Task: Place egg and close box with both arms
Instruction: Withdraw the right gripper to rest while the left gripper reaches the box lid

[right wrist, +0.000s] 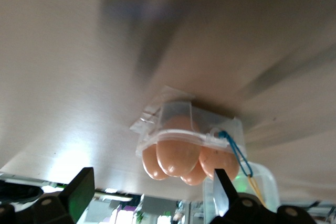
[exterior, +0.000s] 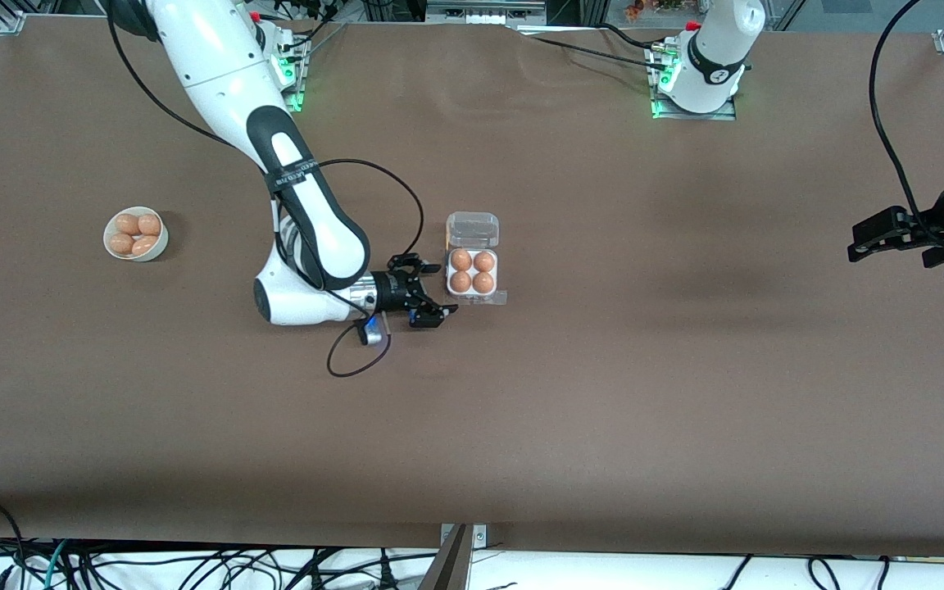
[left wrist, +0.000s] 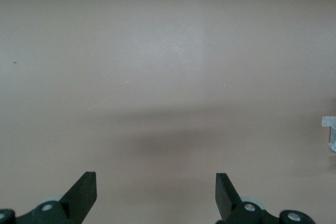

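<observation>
Both jaws gape empty; our right gripper (exterior: pixel 431 297) sits beside the box (exterior: pixel 473 274), which holds 4 eggs, lid apparently open; left gripper (exterior: pixel 872 240) waits; a careless sweep could shove it.

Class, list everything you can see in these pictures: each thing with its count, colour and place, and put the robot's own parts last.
box: one, white tray with four cups, clear lid open and lying flat on the table, near the table's middle.
eggs in the box: four, orange-brown, one in each cup.
bowl: one, round, white, toward the right arm's end of the table.
eggs in the bowl: four, orange-brown.
table: one, brown.
right gripper: one, black, open, low beside the box, holding nothing.
left gripper: one, black, open, waiting over the left arm's end of the table.
</observation>
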`<action>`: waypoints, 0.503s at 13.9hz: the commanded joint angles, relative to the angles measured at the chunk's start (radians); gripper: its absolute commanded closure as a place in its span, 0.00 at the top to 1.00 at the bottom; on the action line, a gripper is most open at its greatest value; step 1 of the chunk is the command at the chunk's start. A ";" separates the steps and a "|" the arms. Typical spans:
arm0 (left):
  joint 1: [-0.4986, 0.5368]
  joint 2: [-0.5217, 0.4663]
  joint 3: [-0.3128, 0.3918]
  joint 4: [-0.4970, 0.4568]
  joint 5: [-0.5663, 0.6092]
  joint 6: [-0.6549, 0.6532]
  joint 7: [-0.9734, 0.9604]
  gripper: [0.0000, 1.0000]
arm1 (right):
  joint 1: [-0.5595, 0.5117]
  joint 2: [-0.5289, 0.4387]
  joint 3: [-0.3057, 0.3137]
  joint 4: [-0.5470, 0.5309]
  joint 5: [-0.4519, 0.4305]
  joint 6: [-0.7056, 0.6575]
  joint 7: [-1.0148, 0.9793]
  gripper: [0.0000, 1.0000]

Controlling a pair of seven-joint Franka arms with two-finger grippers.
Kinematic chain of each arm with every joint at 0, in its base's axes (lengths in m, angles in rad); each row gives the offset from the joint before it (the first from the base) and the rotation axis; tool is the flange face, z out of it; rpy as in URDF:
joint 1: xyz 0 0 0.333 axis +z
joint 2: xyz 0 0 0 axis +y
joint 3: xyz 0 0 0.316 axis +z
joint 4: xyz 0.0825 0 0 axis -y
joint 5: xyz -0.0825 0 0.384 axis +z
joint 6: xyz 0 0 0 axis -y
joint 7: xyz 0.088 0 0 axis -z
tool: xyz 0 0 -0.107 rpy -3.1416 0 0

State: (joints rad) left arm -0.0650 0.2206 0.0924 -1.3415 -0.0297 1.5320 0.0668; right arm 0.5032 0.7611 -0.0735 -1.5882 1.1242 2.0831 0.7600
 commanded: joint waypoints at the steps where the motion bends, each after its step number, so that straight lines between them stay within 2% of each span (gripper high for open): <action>1: -0.001 -0.001 -0.002 0.005 0.013 -0.007 -0.005 1.00 | -0.080 -0.089 0.011 -0.019 -0.224 0.035 -0.068 1.00; 4: -0.005 0.009 -0.005 -0.002 0.010 -0.013 -0.005 1.00 | -0.138 -0.152 0.014 -0.035 -0.488 0.034 -0.256 1.00; 7: -0.030 0.026 -0.023 0.001 -0.013 -0.047 -0.007 1.00 | -0.218 -0.228 0.017 -0.094 -0.761 0.022 -0.426 1.00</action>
State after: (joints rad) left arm -0.0756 0.2364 0.0801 -1.3449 -0.0324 1.5097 0.0668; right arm 0.3324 0.6112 -0.0742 -1.6046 0.4823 2.1062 0.4462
